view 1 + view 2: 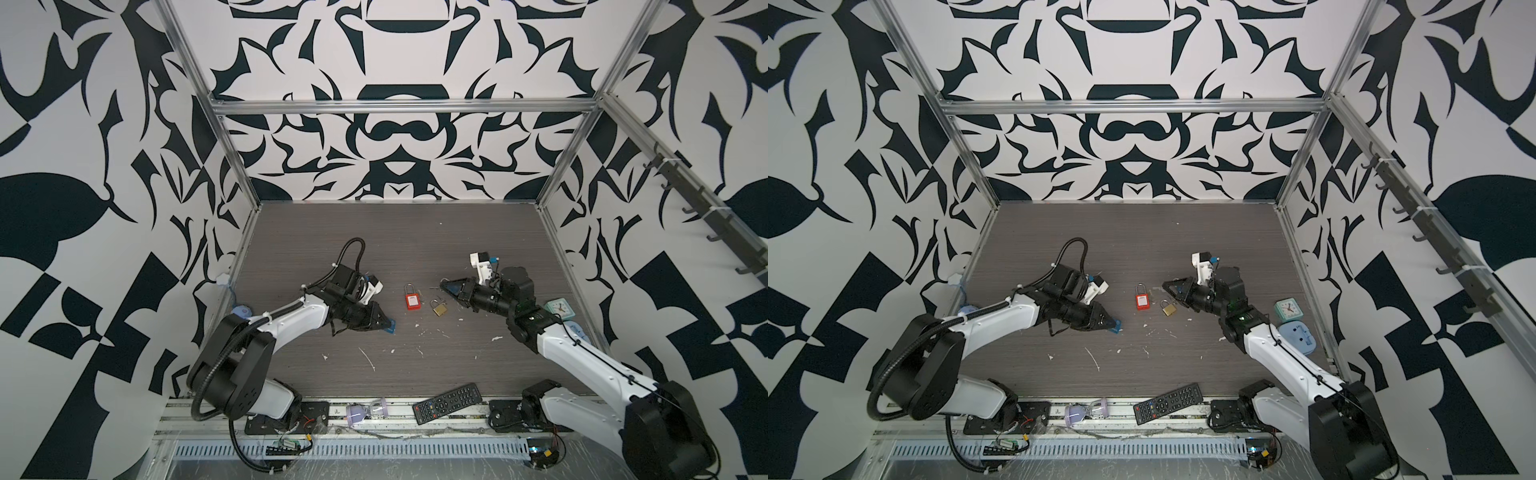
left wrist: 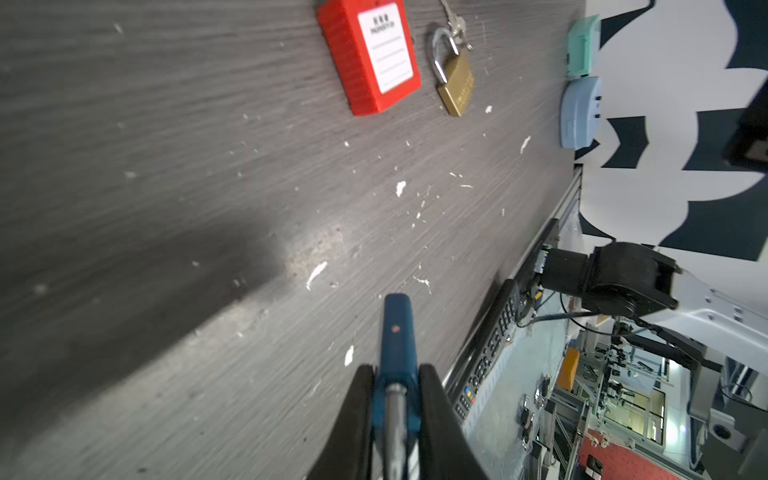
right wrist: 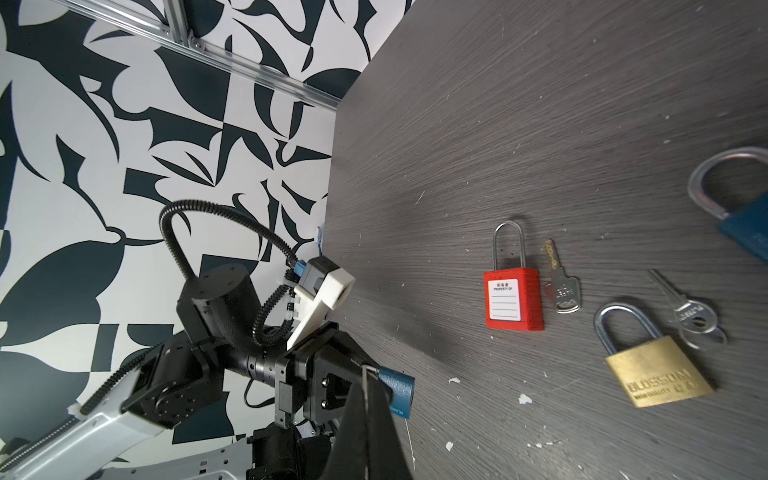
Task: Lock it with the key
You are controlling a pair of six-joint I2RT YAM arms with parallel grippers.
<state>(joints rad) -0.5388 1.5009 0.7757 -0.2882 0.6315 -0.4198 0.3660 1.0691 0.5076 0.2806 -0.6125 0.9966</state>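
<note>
Brass padlock (image 3: 658, 374) lettering reads only in right wrist view.

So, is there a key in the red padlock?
No, out: a key lies flat on the table beside the red padlock.

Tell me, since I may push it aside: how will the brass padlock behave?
The brass padlock lies flat, so it would likely slide, not roll. Its metal body is probably heavy for its size. Its polished shackle may slip.

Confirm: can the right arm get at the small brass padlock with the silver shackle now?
Likely yes: the small brass padlock lies uncovered on the table, close beside the right gripper, though that gripper's jaws are shut.
</note>
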